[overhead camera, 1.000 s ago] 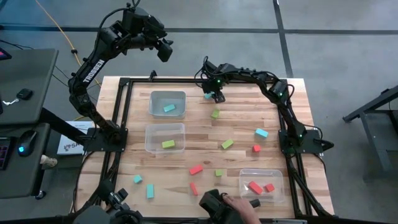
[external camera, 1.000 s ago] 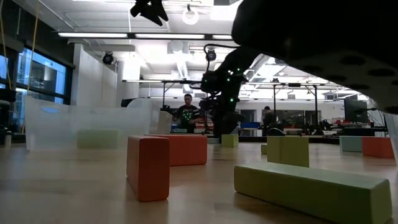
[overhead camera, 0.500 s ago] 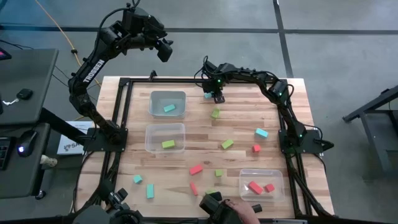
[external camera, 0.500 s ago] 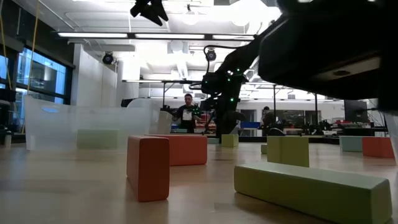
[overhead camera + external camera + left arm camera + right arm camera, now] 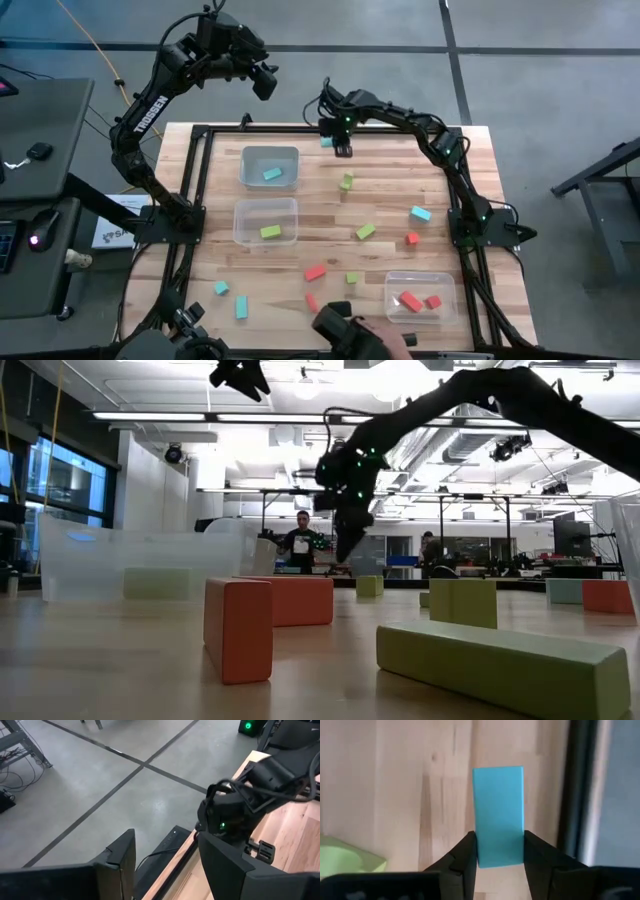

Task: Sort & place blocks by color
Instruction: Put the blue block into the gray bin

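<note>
Here my left fingers (image 5: 268, 82) hang parted and empty, raised over the grey floor (image 5: 540, 90) past the far left corner of the bench (image 5: 390, 205). On the pale wooden slats below stand two clear bins on the left: the farther bin (image 5: 270, 166) holds a cyan block, the nearer bin (image 5: 265, 221) a lime one. Loose cyan, red and lime blocks (image 5: 365, 231) lie scattered over the middle and near side, and a third bin (image 5: 421, 297) near the front right holds red ones. My right fingers (image 5: 499, 851) are pinched on a cyan bar (image 5: 498, 815), lifted clear of the wood close to the black frame along the bench's far edge. From bench level, a big lit hall opens behind, with ceiling strip lights and a person (image 5: 300, 545) standing far back.
</note>
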Tool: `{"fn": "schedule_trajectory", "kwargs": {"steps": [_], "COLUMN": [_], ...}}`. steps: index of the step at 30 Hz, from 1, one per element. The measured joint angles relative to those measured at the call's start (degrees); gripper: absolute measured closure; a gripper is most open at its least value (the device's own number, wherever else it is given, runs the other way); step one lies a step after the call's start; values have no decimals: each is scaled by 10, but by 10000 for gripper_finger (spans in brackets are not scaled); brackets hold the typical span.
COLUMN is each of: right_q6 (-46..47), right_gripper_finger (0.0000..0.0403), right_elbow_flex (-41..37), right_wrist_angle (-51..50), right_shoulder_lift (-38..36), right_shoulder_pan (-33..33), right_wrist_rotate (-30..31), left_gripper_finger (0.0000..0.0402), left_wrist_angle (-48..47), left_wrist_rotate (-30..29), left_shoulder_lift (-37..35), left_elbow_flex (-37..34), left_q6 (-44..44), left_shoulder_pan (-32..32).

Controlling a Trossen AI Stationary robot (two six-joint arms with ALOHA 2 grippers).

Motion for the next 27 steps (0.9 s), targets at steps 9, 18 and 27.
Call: {"fn": "schedule_trajectory", "kwargs": {"steps": [9, 18, 27], "right_q6": [21, 31, 40], "right_gripper_finger": [297, 297, 297], "right_elbow_flex": [157, 138, 138], "right_wrist_angle": [-90, -67, -62], "right_shoulder_lift": [0, -63, -87], "right_shoulder_pan": [3, 18, 49], "right_wrist_rotate": [1, 39, 89], "left_gripper_finger": [236, 236, 236], "left_wrist_angle": [-52, -95, -150], "left_wrist_rotate": [0, 1, 38], "left_shoulder_lift": [0, 0, 14], "left_elbow_flex": [0, 0, 0], "left_q6": [-37, -84, -141], "left_shoulder_pan": [8, 29, 36]}}
